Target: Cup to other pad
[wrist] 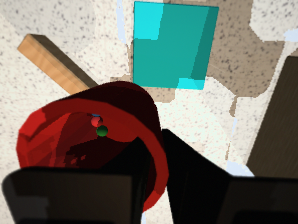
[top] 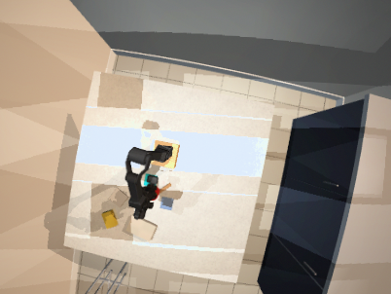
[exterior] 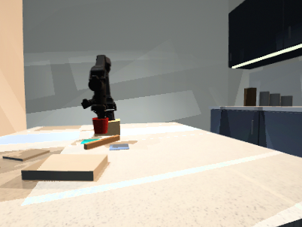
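Observation:
The red cup (top: 155, 193) (exterior: 100, 125) (wrist: 95, 106) hangs above the table, roughly upright in the exterior view. My gripper (exterior: 100, 116) (wrist: 156, 134) is shut on its wall, with one finger inside the cup and one outside. A red marble (wrist: 96, 121) and a green marble (wrist: 102, 131) lie inside, with a bit of blue beside them. The teal pad (top: 147, 179) (exterior: 88, 141) (wrist: 172, 50) lies flat, just beyond the cup in the wrist view. The blue pad (top: 166, 202) (exterior: 119, 146) lies apart from it and is outside the wrist view.
A wooden bar (top: 165, 188) (exterior: 102, 142) (wrist: 55, 65) lies near both pads. A beige slab (top: 141, 229) (exterior: 67, 163), a thin tile (top: 118, 197) (exterior: 26, 154) and a yellow block (top: 109, 219) are on the table. A wooden box (top: 173, 161) (exterior: 114, 128) is by the arm's base.

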Robot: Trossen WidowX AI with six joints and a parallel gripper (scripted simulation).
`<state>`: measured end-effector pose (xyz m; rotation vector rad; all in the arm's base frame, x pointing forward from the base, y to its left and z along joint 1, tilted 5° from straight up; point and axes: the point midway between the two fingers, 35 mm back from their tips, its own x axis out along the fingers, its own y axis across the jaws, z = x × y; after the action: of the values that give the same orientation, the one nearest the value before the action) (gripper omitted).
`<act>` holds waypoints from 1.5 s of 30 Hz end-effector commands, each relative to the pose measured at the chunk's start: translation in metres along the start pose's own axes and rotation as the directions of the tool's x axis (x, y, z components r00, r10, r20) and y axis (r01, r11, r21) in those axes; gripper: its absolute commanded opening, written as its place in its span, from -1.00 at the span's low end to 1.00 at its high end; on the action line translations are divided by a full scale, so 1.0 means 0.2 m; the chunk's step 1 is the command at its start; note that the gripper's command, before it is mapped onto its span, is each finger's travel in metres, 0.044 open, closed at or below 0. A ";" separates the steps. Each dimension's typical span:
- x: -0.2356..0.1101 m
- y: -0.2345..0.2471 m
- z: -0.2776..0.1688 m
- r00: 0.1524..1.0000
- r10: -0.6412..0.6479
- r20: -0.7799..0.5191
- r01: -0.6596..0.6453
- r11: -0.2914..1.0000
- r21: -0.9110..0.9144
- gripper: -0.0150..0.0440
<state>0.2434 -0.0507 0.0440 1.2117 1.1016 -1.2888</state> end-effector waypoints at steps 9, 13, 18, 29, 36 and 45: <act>-0.01 -0.08 0.10 1.000 0.002 0.007 -0.002 1.000 -0.005 -0.49; -0.01 -0.11 0.13 1.000 0.001 0.007 -0.001 1.000 -0.005 -0.49; -0.01 -0.14 0.16 1.000 0.001 0.008 -0.001 1.000 -0.005 -0.49; -0.02 -0.20 0.23 1.000 0.000 0.009 0.000 1.000 -0.005 -0.49; -0.01 -0.23 0.26 1.000 -0.001 0.010 0.001 1.000 -0.005 -0.49; 0.05 -0.23 0.26 1.000 -0.001 0.010 0.001 1.000 -0.005 -0.49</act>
<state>0.1943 -0.0999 0.0422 1.2058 1.0903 -1.2917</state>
